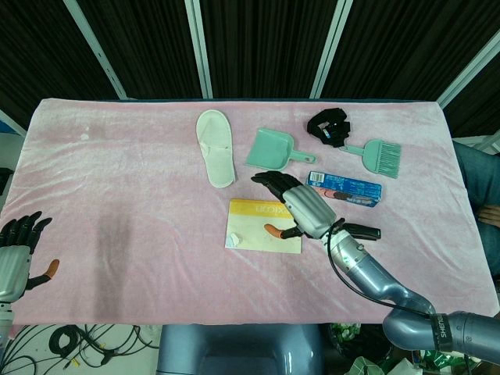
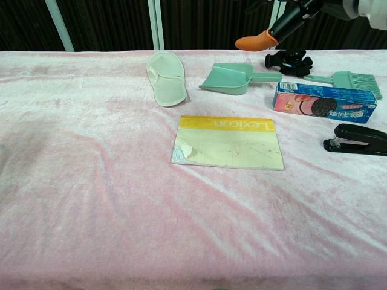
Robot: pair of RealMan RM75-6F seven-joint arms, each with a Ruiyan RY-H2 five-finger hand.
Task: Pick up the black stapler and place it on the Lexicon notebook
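Observation:
The black stapler [image 2: 357, 140] lies on the pink cloth, right of the Lexicon notebook [image 2: 228, 142] and just in front of the cookie box. In the head view only part of the stapler [image 1: 361, 230] shows behind my right wrist. My right hand [image 1: 301, 207] hovers above the notebook's [image 1: 250, 226] right edge with its fingers spread and nothing in it; the chest view shows only its orange-tipped thumb and dark fingers [image 2: 284, 24] at the top. My left hand [image 1: 16, 246] hovers at the near left table edge, fingers apart and empty.
A white slipper [image 2: 166, 77], a green dustpan [image 2: 233, 77], a green brush [image 2: 351, 80] and a black bundle [image 2: 290, 60] lie along the back. The blue cookie box [image 2: 323, 103] sits just behind the stapler. A small white scrap [image 2: 183, 151] lies on the notebook's corner.

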